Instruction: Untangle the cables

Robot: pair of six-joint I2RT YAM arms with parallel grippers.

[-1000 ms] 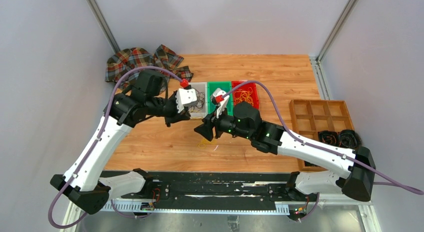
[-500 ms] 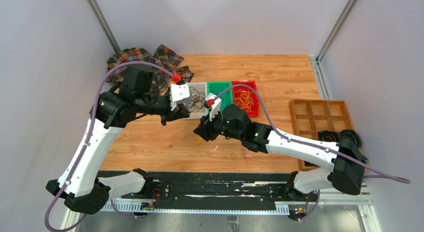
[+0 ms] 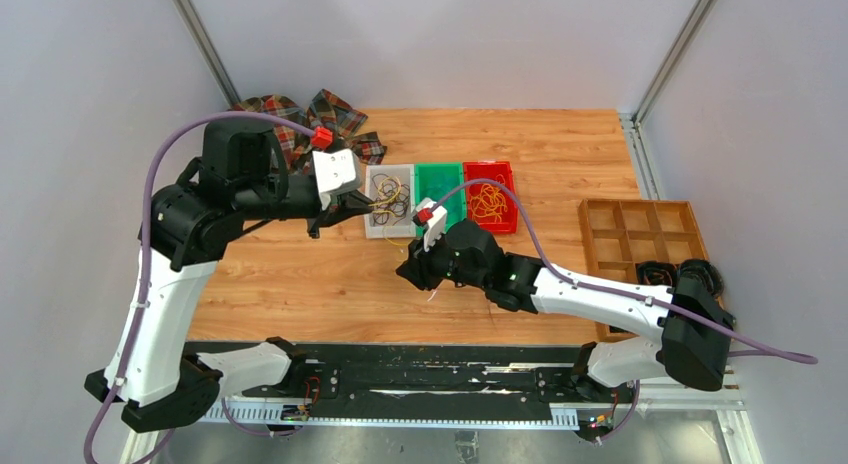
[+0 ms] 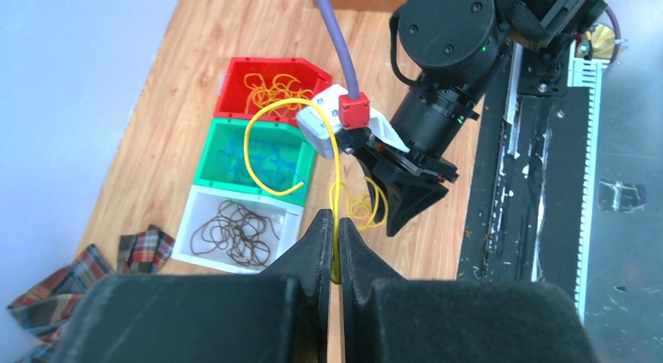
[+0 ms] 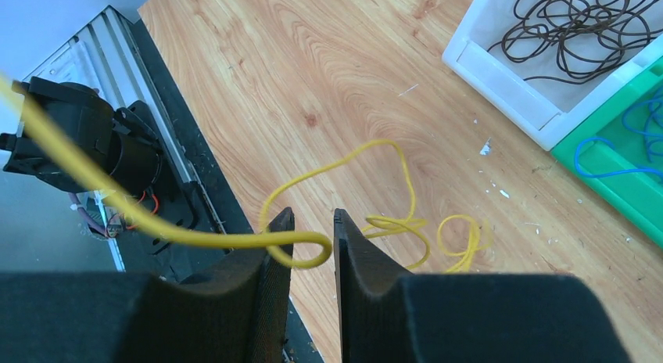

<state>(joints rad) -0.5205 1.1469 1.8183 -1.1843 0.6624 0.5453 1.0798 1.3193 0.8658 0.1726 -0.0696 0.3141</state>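
The left arm [image 3: 165, 304] and the right arm [image 3: 600, 296] are each built of smooth white shell links joined by rounded black joints. A thick purple hose [image 3: 245, 114] is run along each one to a red plug [image 4: 352, 110] beside a white camera block [image 3: 335, 171]. Small green lights [image 4: 482, 47] and round screws [image 4: 449, 46] are seen on the right arm's black housing, and two flat black fingers make up the left gripper [image 4: 335, 222] and the right gripper [image 5: 313, 219].
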